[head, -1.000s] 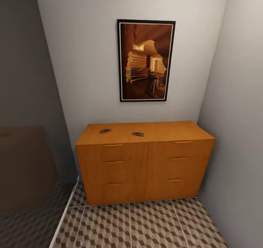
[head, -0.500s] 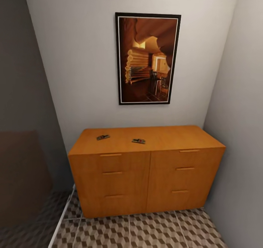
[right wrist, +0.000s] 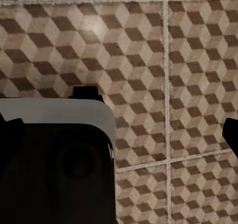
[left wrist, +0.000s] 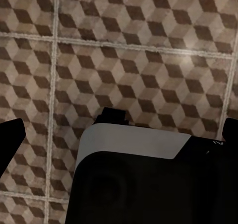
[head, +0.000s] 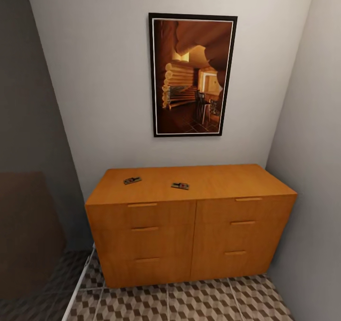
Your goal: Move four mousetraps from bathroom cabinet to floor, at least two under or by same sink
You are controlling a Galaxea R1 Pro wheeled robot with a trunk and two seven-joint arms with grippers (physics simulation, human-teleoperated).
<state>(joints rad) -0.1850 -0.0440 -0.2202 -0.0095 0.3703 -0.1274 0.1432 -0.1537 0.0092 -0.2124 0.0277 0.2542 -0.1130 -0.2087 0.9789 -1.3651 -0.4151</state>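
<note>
Mousetraps, two in sight (head: 132, 180) (head: 180, 185), lie on the cabinet (head: 189, 226) top, well ahead of both jaws, which hang over bathroom floor (left wrist: 139, 70); their opening I cannot tell; no trap floored

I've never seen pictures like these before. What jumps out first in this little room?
The big framed picture on the back wall, glowing in warm browns, catches the eye first. Below it stands a wide orange-brown cabinet against the wall, with two small mousetraps lying apart on its flat top. The cube-patterned floor in front of it is striking too.
</note>
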